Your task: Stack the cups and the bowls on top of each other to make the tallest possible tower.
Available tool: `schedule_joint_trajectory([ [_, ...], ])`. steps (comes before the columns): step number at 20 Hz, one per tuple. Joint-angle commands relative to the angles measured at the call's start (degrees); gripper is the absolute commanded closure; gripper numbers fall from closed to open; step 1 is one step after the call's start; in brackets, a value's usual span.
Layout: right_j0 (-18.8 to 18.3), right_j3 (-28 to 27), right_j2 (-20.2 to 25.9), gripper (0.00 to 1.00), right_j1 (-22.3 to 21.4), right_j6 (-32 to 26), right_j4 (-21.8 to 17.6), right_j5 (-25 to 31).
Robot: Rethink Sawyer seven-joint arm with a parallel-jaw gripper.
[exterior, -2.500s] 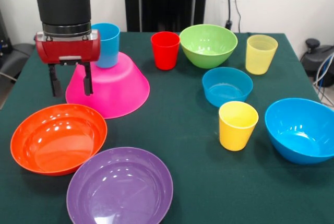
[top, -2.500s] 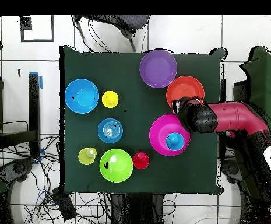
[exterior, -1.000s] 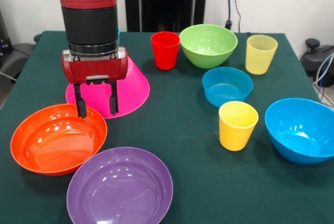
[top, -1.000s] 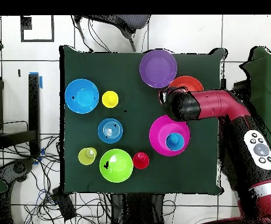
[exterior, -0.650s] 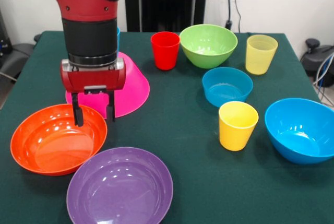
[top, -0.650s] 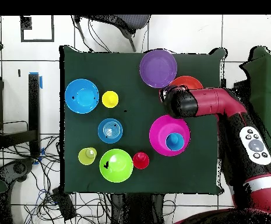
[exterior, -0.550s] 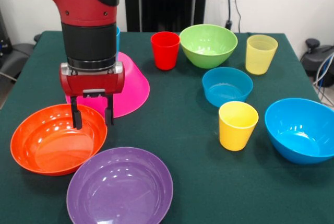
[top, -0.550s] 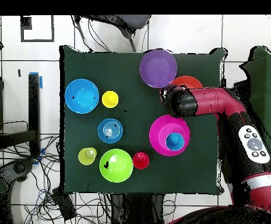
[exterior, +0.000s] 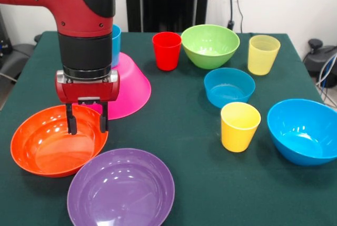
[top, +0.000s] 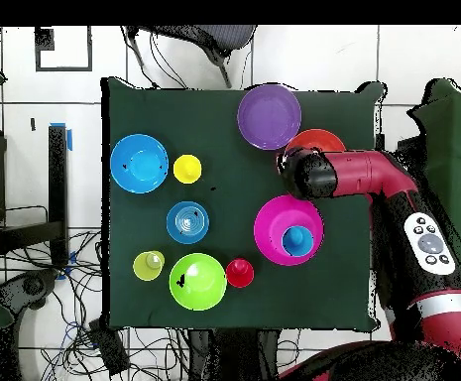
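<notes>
The tower is the big pink bowl (exterior: 129,86) turned upside down with the blue cup (exterior: 116,41) upright on top; it also shows in the overhead view (top: 274,223). My gripper (exterior: 87,124) is open and empty. Its fingertips hang just inside the far right rim of the orange bowl (exterior: 50,144), in front of the pink bowl. The purple bowl (exterior: 121,186) lies nearest the camera. In the overhead view the arm (top: 353,179) covers the gripper and part of the orange bowl (top: 320,140).
The red cup (exterior: 167,50), green bowl (exterior: 210,45) and pale yellow cup (exterior: 263,54) stand at the far side. The small blue bowl (exterior: 229,86), opaque yellow cup (exterior: 240,126) and medium blue bowl (exterior: 305,130) sit on the right.
My gripper has moved from beside the pink bowl toward the camera and down, ending over the orange bowl's far rim. It stays open. No cup or bowl has moved.
</notes>
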Motion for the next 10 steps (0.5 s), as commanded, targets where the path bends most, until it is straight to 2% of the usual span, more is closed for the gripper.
schedule_joint_trajectory([
  [1,2.4,-2.0,-3.5,0.00,1.2,-3.8,-1.8,4.3],
  [5,3.1,-1.1,-3.5,0.00,0.3,-2.5,-0.7,4.4],
  [10,4.4,1.1,-3.6,0.00,-0.3,1.3,0.3,1.9],
])
